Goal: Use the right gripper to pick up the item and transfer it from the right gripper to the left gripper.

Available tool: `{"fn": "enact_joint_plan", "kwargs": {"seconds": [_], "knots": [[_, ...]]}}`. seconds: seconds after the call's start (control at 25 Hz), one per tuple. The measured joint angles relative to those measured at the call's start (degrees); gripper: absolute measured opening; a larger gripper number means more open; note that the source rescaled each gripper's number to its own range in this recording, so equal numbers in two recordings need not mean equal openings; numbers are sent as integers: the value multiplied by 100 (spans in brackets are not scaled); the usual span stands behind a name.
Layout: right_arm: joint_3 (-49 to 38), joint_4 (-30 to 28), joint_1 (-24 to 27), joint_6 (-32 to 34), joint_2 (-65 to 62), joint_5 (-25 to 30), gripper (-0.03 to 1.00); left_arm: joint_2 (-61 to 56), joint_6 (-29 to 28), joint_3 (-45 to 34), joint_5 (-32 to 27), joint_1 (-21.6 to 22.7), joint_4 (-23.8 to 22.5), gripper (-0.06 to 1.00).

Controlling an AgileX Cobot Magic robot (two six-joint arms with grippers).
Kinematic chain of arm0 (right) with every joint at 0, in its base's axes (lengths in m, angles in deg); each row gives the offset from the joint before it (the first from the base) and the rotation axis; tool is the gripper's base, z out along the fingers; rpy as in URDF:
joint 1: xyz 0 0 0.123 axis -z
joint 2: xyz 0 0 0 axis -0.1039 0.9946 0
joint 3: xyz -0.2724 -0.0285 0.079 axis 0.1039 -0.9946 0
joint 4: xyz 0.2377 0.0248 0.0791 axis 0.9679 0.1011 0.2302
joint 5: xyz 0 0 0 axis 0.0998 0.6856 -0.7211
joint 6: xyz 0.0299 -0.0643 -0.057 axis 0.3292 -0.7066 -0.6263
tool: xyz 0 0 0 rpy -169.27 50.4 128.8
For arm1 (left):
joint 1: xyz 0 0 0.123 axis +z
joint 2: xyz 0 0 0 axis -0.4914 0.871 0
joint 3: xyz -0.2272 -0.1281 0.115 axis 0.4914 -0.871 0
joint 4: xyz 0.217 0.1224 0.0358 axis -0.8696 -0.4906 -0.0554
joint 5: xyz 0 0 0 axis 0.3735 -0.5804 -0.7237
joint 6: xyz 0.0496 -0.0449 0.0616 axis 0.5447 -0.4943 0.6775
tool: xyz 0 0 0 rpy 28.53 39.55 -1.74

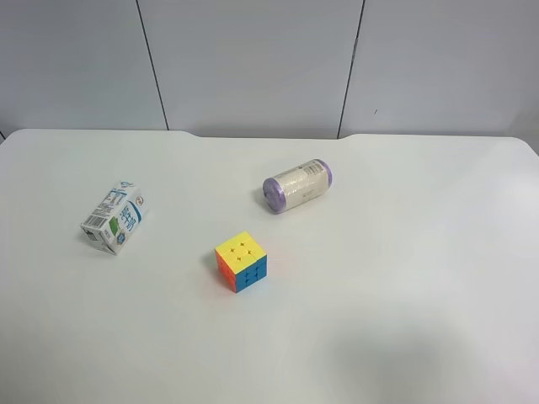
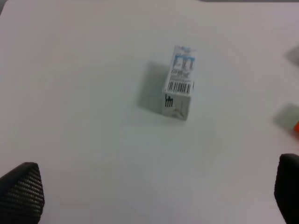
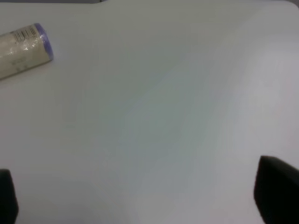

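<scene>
1. In the exterior high view, a white table (image 1: 404,278) fills most of the frame under a pale panelled wall (image 1: 253,59); no arm appears in this view.
2. At the left of that frame a small white and blue carton (image 1: 114,217) lies on its side on the table; its barcoded end points toward the lower left.
3. Near the centre, slightly below the middle, a puzzle cube (image 1: 241,261) stands on the table; its yellow face is up, with an orange face and a blue face toward the camera; it is well apart from the carton.
4. Up and to the right of the cube a cylindrical roll (image 1: 297,186) with purple ends lies on its side, apart from the cube; which of the three things is the task's item cannot be told from the pictures.
5. In the left wrist view the carton (image 2: 179,82) sits in the upper middle of the frame; the left pincer (image 2: 154,196) is spread wide, one dark fingertip in each lower corner, holding nothing; an orange sliver at the right edge is too small to tell.
6. In the right wrist view the roll (image 3: 23,51) lies at the upper left, barcode showing; the right pincer (image 3: 145,196) is likewise spread, its dark fingertips at the lower corners above bare table, touching nothing.
</scene>
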State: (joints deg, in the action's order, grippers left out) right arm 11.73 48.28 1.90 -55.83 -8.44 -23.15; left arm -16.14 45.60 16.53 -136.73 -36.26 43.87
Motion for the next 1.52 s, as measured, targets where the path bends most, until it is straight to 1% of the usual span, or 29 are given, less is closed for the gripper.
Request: {"fn": "enact_joint_plan", "kwargs": {"seconds": [0.2, 0.64, 0.72, 0.88, 1.0, 1.52], "knots": [[0, 0, 0, 0, 0, 0, 100, 0, 8, -177, 126, 0, 32, 100], [0, 0, 0, 0, 0, 0, 100, 0, 8, -176, 143, 0, 40, 100], [0, 0, 0, 0, 0, 0, 100, 0, 3, -176, 143, 112, 58, 100], [0, 0, 0, 0, 0, 0, 100, 0, 3, -176, 143, 646, 59, 100], [0, 0, 0, 0, 0, 0, 100, 0, 3, -176, 143, 898, 59, 100], [0, 0, 0, 0, 0, 0, 100, 0, 10, -176, 143, 924, 59, 100]]}}
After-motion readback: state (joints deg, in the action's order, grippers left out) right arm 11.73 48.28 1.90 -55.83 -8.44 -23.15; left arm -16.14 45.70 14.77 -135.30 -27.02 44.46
